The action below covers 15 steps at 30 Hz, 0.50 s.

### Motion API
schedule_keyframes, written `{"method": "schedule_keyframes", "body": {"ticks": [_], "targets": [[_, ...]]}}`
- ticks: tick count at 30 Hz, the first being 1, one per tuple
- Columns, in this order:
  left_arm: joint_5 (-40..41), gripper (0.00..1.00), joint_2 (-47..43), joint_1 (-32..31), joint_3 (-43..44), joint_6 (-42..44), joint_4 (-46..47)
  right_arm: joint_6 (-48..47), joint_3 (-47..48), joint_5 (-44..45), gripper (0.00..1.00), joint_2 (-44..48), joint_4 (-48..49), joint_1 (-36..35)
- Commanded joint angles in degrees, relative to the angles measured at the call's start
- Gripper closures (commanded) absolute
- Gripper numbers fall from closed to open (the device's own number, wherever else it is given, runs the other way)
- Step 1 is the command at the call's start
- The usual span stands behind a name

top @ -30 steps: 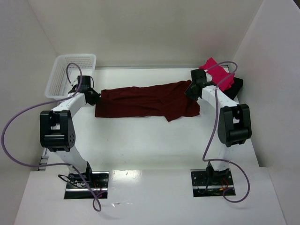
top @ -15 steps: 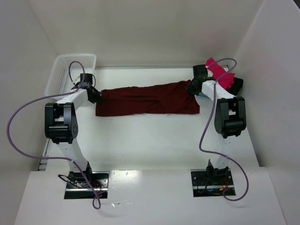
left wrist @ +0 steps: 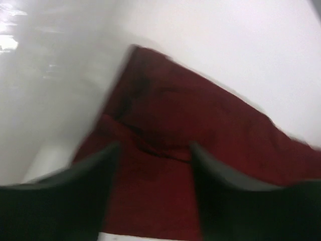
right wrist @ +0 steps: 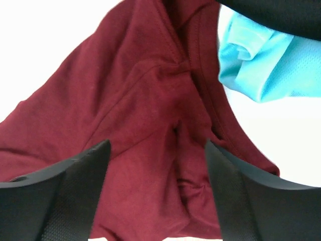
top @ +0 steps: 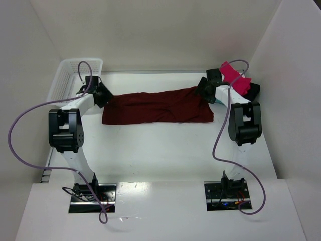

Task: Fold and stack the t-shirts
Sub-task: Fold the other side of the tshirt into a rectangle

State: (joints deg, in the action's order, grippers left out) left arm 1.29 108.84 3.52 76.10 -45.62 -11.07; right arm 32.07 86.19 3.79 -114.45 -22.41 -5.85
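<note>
The dark maroon t-shirt (top: 158,106) lies flat on the table as a long folded band running left to right. My left gripper (top: 103,95) hovers at its left end, open, with maroon cloth (left wrist: 200,115) below the left gripper (left wrist: 155,148) and nothing held. My right gripper (top: 203,90) is over the shirt's right end, also open, and the right gripper (right wrist: 158,145) shows wrinkled maroon cloth (right wrist: 125,90) under its spread fingers. A bright pink-red shirt (top: 233,79) rests on a black one (top: 254,91) at the far right, with a teal shirt (right wrist: 261,60) just beside the maroon one.
A white lattice basket (top: 64,83) stands at the far left corner, close behind the left arm. White walls enclose the table on three sides. Purple cables loop from both arms.
Both grippers have opened and let go of the maroon shirt. Its hanging right end now lies flat, and the shirt forms an even band.
</note>
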Motion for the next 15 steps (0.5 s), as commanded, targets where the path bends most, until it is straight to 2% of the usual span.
{"method": "schedule_keyframes", "body": {"ticks": [1,2,5,9,15], "targets": [[-11.6,0.23,-3.6,-1.0,2.9,7.0,5.5,-2.1,1.5,-3.3,0.15,8.2,3.2,0.4],[-16.3,0.21,-3.1,-1.1,4.2,7.9,5.5,-1.7,0.4,-5.0,0.15,10.0,3.2,0.4],[-20.5,0.13,-2.6,-3.6,7.7,11.1,2.9,-0.6,-4.9,-5.7,0.15,13.5,3.8,0.4],[-17.5,0.06,-4.0,-9.1,8.9,15.1,-0.7,0.6,-13.4,-7.0,0.15,16.9,4.6,0.4],[-14.8,0.04,-5.8,-13.5,6.6,17.1,-2.0,1.7,-21.6,-7.5,0.15,19.4,7.3,-2.9]]}}
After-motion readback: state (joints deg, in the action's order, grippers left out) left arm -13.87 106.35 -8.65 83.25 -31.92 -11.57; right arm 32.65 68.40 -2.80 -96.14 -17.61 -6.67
